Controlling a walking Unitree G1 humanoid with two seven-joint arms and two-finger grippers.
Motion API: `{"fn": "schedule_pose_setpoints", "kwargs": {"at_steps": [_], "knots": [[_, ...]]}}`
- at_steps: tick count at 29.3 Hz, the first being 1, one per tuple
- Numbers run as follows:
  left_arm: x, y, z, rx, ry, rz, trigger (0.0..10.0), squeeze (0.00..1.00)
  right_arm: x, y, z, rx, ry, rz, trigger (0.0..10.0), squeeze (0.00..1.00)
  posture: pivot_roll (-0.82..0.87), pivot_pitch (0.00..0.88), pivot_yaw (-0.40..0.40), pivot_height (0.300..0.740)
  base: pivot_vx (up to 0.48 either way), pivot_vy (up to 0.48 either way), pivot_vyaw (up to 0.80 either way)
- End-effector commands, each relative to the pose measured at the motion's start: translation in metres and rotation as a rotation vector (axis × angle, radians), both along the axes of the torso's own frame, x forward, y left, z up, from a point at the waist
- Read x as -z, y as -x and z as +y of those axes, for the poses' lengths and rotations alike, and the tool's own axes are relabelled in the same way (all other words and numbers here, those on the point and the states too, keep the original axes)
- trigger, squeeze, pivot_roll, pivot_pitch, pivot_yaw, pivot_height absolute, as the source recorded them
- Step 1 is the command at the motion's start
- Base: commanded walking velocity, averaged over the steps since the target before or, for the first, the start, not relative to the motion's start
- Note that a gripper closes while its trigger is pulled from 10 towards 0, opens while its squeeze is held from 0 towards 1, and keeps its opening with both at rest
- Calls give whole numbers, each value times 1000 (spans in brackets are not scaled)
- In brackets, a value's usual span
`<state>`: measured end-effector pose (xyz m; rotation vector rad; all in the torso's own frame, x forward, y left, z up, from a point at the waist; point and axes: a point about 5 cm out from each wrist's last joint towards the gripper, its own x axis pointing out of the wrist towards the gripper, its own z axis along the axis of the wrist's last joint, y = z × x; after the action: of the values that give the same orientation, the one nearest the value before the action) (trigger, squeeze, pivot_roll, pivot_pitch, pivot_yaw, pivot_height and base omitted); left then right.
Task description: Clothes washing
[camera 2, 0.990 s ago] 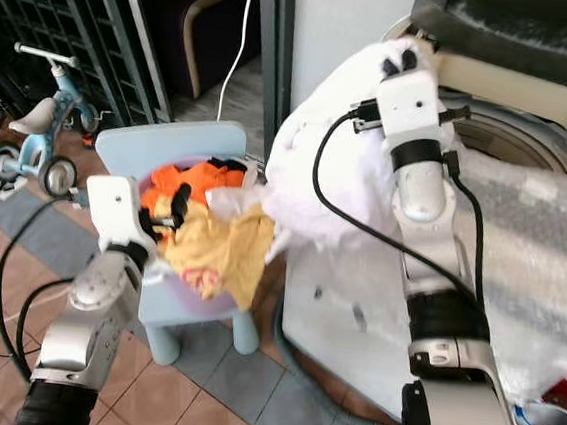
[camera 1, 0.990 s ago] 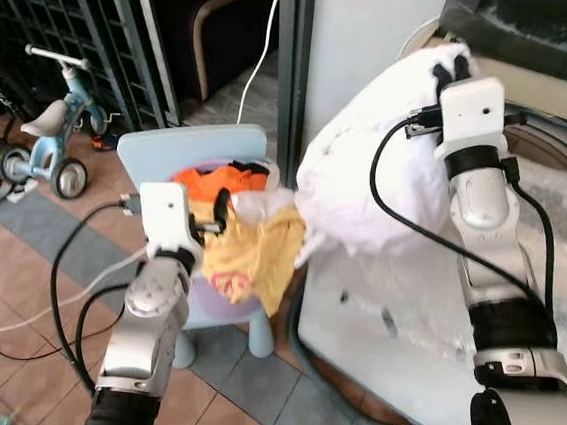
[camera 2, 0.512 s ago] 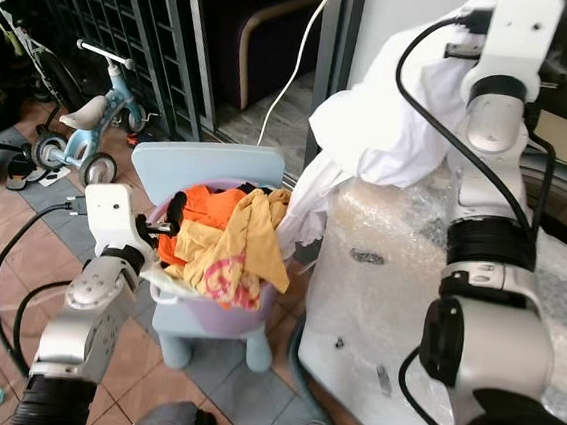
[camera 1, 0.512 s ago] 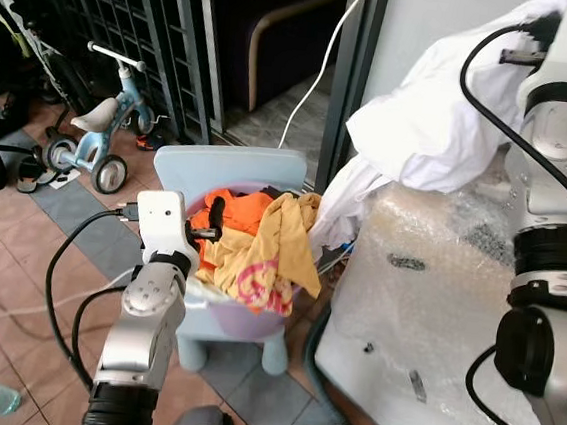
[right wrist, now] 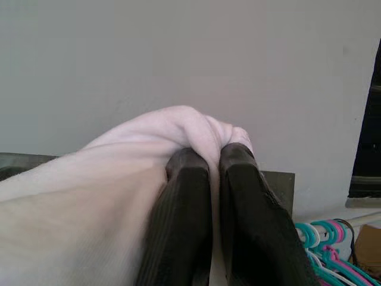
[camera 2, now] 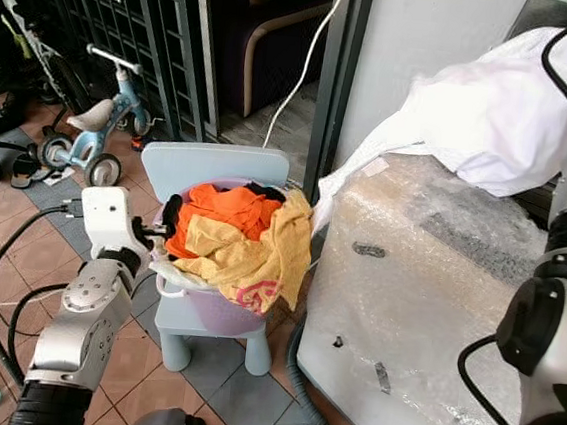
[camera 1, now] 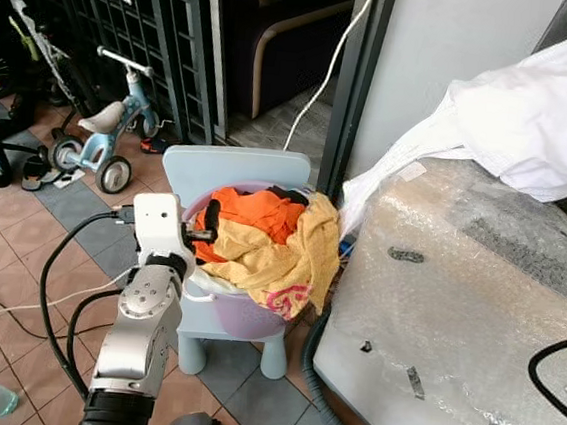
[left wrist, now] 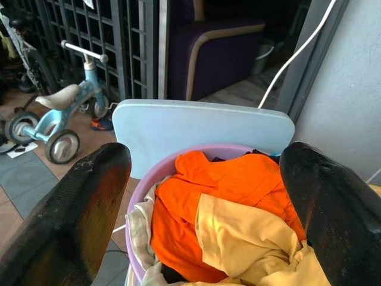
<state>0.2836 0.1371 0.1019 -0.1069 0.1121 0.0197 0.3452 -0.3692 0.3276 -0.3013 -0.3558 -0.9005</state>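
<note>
— Where's the washing?

— My right gripper [right wrist: 209, 173] is clenched on a fold of the white garment [camera 1: 533, 121], which drapes over the washer's near edge [camera 1: 454, 319]. The rest sits in the lilac basin [camera 1: 244, 314] on the blue chair [camera 1: 237, 173].

— And your left?

— My left gripper [left wrist: 202, 190] is spread wide just before the basin rim, grasping nothing, with tiled floor [camera 1: 18, 257] open beside it.

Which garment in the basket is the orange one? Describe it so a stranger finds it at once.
Start at the pale blue plastic child's chair beside the bubble-wrapped machine. On its seat sits a lilac laundry basket heaped with clothes. The orange garment lies at the back, against the chair's backrest, behind the yellow garment draped over the front rim.
</note>
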Motion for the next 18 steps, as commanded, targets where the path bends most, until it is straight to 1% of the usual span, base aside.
{"fn": "schedule_pose_setpoints", "kwargs": {"at_steps": [1, 3, 4, 5, 6, 8, 9, 11, 12, 13, 14, 15, 16, 17, 18], "knots": [[-2, -1, 1, 1, -6, -4, 10000, 0, -10, 10, -10, 76, 27, -32, 10000, 0, -71, 0, 21, 740, 0, 0, 0], [-2, -1, 1, 0, -7, -3, 10000, 0, -3, 11, -12, 84, 40, -4, 10000, 0, -72, 0, 20, 740, 0, 0, 0], [-2, -1, 1, 0, -6, -3, 10000, 0, 4, 10, -11, 82, 48, 28, 10000, 0, -73, 0, 21, 740, 0, 0, 0], [-2, -1, 0, 0, -5, -3, 10000, 0, 21, 6, -8, 59, 32, 87, 10000, 0, -73, 0, 21, 740, 0, 0, 0], [-2, -1, 0, 0, -5, -3, 10000, 0, 21, 6, -8, 59, 32, 87, 10000, 0, -73, 0, 21, 740, 0, 0, 0], [-2, -1, -1, 3, -4, -2, 10000, 0, 38, 1, -3, 29, 18, 148, 10000, 0, -73, 0, 21, 740, 0, 0, 0], [-2, 0, -2, 6, -4, -1, 10000, 0, 55, -4, 4, -11, 3, 223, 10000, 0, -76, 0, 25, 740, 0, 0, 0], [-2, 0, -3, 12, -4, 0, 10000, 0, 81, -11, 15, -81, -37, 322, 10000, 0, -78, 0, 27, 740, 0, 0, 0], [-2, 0, -3, 14, -5, 0, 10000, 0, 101, -16, 26, -145, -63, 399, 10000, 0, -77, 0, 28, 740, 0, 0, 0], [-2, 0, -3, 15, -5, 1, 10000, 0, 113, -18, 33, -184, -78, 446, 10000, 0, -77, 0, 28, 740, 0, 0, 0], [-2, 0, -3, 17, -6, 1, 10000, 0, 123, -21, 43, -235, -99, 470, 10000, 0, -77, 0, 28, 740, 0, 0, 0], [-2, 0, -3, 17, -6, 1, 10000, 0, 123, -21, 43, -235, -99, 470, 10000, 0, -77, 0, 28, 740, 0, 0, 0], [-3, 0, -3, 18, -6, 0, 10000, 0, 132, -24, 57, -313, -93, 488, 10000, 0, -75, 0, 28, 740, 0, 0, 0], [-3, 0, -3, 18, -6, 0, 10000, 0, 132, -24, 57, -313, -93, 488, 10000, 0, -75, 0, 28, 740, 0, 0, 0], [-3, 0, -3, 19, -7, 0, 10000, 0, 132, -26, 69, -372, -66, 470, 10000, 0, -75, 0, 28, 740, 0, 0, 0]]}}
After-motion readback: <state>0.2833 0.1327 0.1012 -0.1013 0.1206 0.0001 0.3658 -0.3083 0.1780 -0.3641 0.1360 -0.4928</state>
